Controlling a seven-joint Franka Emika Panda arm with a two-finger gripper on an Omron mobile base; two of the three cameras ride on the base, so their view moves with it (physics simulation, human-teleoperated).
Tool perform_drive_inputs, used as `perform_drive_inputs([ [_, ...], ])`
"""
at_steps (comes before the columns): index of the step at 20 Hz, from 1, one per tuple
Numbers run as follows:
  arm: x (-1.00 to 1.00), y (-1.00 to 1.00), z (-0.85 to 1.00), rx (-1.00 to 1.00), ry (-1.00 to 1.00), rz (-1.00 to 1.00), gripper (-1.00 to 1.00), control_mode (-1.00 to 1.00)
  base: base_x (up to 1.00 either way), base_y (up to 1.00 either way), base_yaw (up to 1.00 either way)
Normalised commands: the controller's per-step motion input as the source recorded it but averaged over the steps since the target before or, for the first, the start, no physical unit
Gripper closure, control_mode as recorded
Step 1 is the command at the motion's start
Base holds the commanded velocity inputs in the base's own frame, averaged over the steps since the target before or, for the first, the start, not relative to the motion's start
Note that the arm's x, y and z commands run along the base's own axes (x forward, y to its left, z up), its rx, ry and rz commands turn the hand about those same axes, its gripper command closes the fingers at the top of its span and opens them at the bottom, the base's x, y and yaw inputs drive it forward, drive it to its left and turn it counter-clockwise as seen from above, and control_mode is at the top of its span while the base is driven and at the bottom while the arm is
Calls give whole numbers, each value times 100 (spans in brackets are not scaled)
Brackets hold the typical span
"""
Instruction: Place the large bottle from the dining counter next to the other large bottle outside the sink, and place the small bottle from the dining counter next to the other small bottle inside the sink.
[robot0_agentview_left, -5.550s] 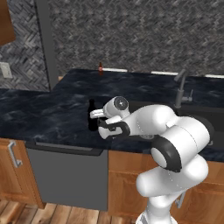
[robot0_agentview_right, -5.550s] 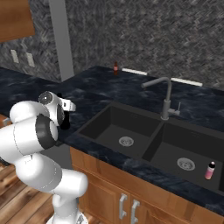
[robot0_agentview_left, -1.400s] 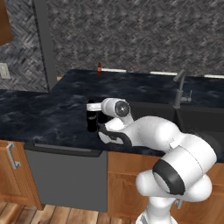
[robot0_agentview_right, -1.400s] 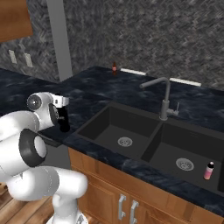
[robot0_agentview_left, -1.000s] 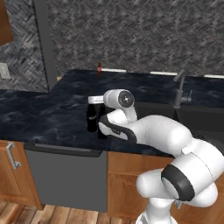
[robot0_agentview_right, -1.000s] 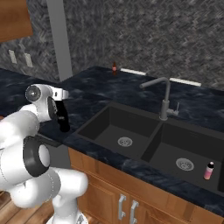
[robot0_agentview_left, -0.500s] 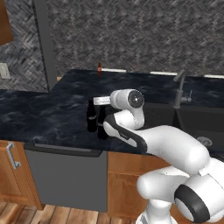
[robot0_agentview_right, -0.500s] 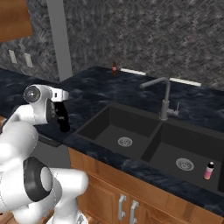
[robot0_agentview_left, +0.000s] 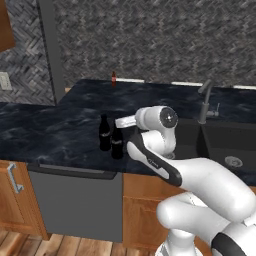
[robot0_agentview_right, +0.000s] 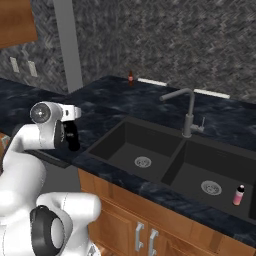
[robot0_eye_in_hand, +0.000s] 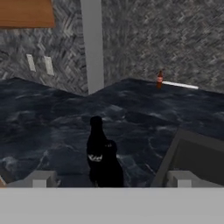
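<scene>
The small bottle (robot0_eye_in_hand: 159, 80), far beyond the spread claw (robot0_eye_in_hand: 111, 178), looks smooth, fragile; grip its body.

1. The white arm (robot0_agentview_left: 200, 175) rises from the lower right of the left base view and bends toward the middle of the frame.
2. In the right base view the same arm climbs from the lower left, its round wrist joint (robot0_agentview_right: 42, 114) at middle left.
3. The gripper (robot0_eye_in_hand: 111, 178) sits at the bottom centre of the hand view, its fingers (robot0_eye_in_hand: 40, 178) spread wide apart and holding nothing.
</scene>
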Motion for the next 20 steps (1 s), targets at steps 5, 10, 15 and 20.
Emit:
perform_drive_inputs([
  [5,-8,-1,0,-15,6,1,-100,-100,0,0,0],
  [10,-5,-12,0,-10,5,0,-100,-100,0,0,0],
  [15,-24,-18,0,-3,6,0,-100,-100,0,0,0],
  [20,-22,-16,-6,-3,6,0,-100,-100,0,0,0],
])
